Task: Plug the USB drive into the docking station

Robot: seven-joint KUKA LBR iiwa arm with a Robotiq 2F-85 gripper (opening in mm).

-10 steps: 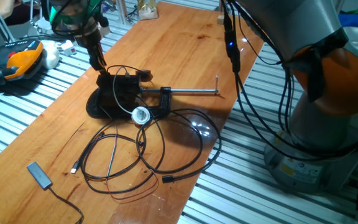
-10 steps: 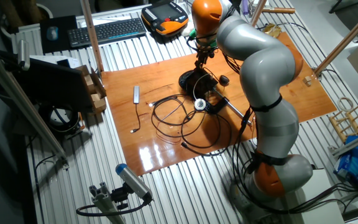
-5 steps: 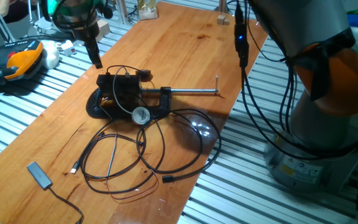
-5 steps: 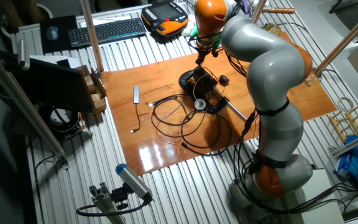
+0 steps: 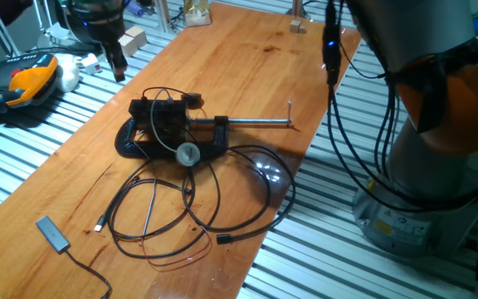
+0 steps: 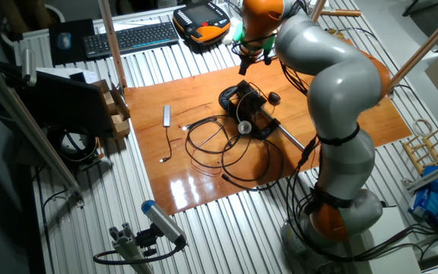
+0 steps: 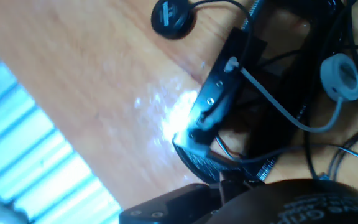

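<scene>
Wooden table [image 5: 247, 66] — docking station [image 5: 163, 116] clamped; gripper [image 5: 116, 68] above, closed.

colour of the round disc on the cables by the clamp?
White-grey round disc, clearest in the hand view.

The grey arm with orange joints [image 6: 333, 91] rises from its base beside the table and arches over to the far edge. Its pincer [image 5: 116, 66] points steeply downward, hanging in the air. Its fingers are closed.
</scene>
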